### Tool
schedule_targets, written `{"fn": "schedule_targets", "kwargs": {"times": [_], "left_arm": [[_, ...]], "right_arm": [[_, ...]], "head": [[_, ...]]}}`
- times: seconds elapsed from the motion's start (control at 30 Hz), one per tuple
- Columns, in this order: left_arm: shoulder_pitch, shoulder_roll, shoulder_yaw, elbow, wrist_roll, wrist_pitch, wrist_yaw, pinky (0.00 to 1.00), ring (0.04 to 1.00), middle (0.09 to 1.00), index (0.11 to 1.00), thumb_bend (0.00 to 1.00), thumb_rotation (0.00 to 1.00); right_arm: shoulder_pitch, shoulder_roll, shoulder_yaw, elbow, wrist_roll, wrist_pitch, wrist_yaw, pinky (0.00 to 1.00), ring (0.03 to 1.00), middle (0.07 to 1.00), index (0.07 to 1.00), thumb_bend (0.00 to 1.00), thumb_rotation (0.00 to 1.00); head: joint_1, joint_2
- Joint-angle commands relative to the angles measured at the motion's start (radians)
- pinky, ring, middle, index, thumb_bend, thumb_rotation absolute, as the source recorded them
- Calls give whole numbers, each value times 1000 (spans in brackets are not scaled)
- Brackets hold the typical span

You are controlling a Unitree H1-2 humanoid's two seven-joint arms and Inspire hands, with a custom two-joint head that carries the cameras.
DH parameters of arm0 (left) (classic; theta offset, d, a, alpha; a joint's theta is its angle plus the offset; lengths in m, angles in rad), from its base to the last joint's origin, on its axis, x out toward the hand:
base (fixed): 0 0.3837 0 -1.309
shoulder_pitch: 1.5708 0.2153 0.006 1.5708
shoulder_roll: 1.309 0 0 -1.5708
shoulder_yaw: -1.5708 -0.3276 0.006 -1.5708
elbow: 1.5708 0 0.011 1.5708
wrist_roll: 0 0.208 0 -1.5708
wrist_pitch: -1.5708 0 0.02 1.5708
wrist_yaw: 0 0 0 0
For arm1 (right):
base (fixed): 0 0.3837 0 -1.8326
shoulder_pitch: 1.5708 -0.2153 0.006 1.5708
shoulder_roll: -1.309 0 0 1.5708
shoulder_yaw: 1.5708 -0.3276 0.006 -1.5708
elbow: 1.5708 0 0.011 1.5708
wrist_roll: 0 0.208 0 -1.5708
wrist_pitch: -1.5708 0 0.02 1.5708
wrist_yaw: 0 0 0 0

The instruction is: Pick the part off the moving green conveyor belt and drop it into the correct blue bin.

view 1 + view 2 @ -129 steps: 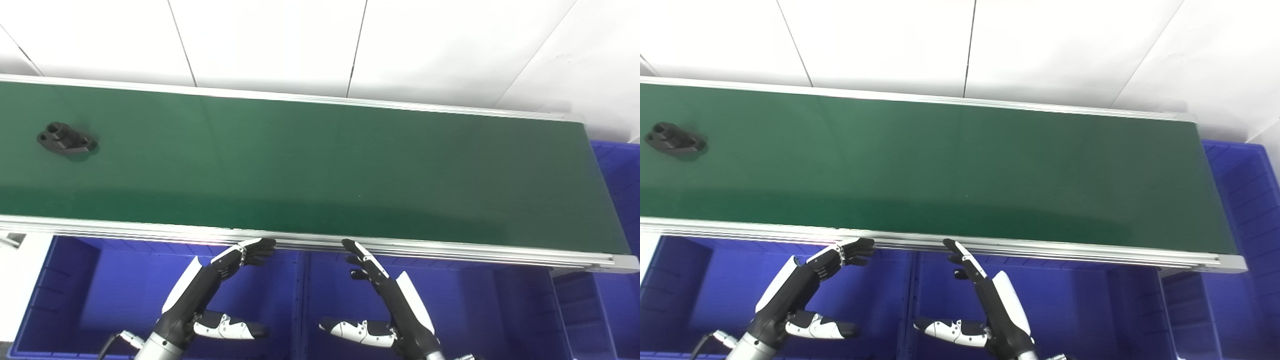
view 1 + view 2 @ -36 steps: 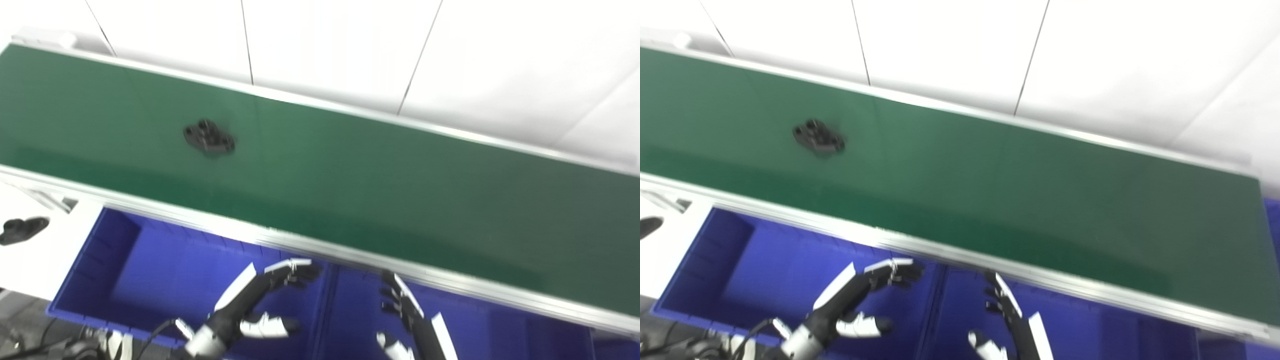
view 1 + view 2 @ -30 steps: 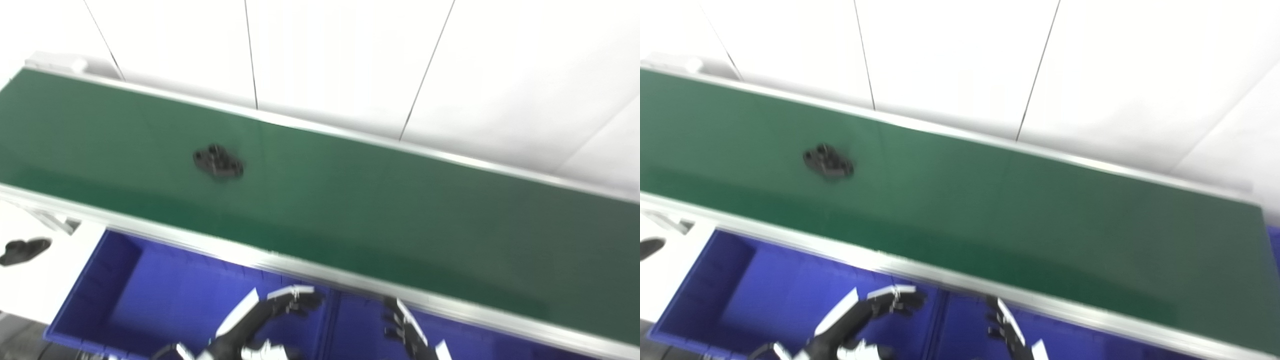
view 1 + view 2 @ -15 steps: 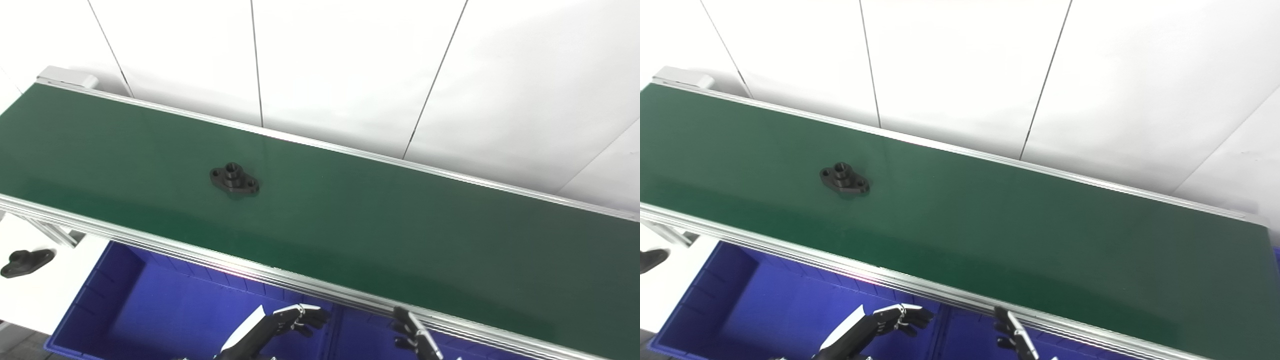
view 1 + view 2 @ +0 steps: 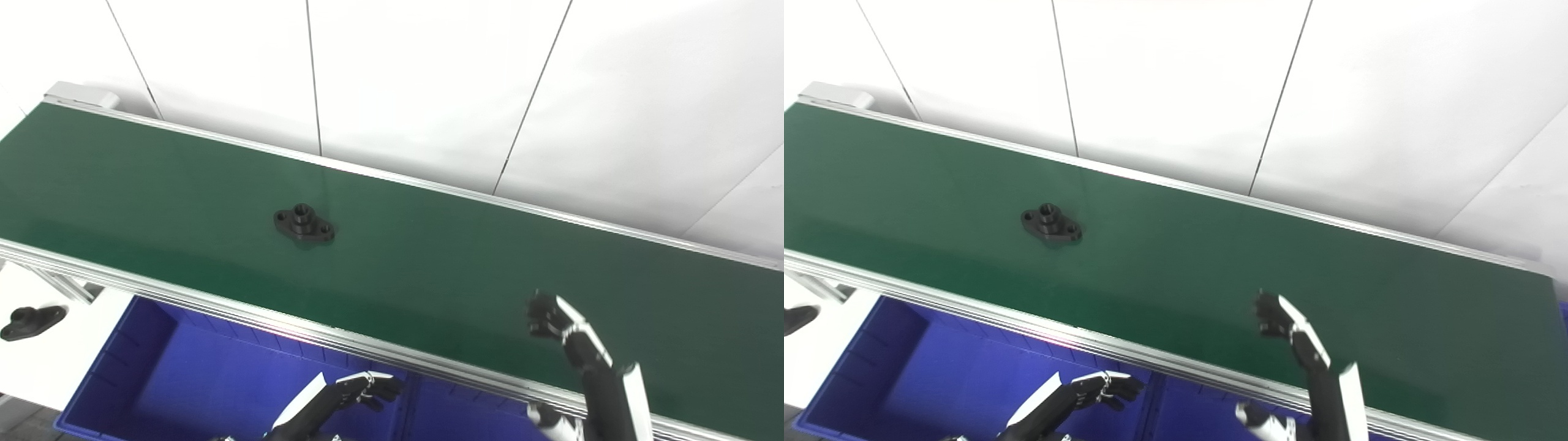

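Right hand (image 5: 566, 331), empty with fingers apart, hovers over the conveyor belt (image 5: 429, 263), well apart from the part (image 5: 304, 224): the reach step. Next, probably, intercepting the part and grasping it.

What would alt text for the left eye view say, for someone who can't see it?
A black flanged part lies on a long green conveyor belt while the robot's right hand reaches over the belt's near edge, apart from the part. The left hand waits low over a blue bin, holding nothing.
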Motion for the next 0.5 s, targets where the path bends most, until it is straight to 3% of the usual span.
{"fn": "schedule_targets", "kwargs": {"times": [0.0,0.23,0.47], "left_arm": [[-3,8,-3,-18,3,-38,21,677,752,785,758,813,713],[-8,14,-15,-13,5,-38,39,670,744,780,756,812,713],[-6,28,-15,-26,-5,-38,39,658,742,779,751,822,715]], "right_arm": [[-29,6,-21,-38,-4,30,5,686,763,812,838,750,804],[-126,-5,-41,-66,-21,135,61,638,765,835,851,800,832],[-216,-8,-38,-51,-67,176,101,652,763,822,856,758,797]], "head": [[-4,1],[-15,1],[-104,25]]}}
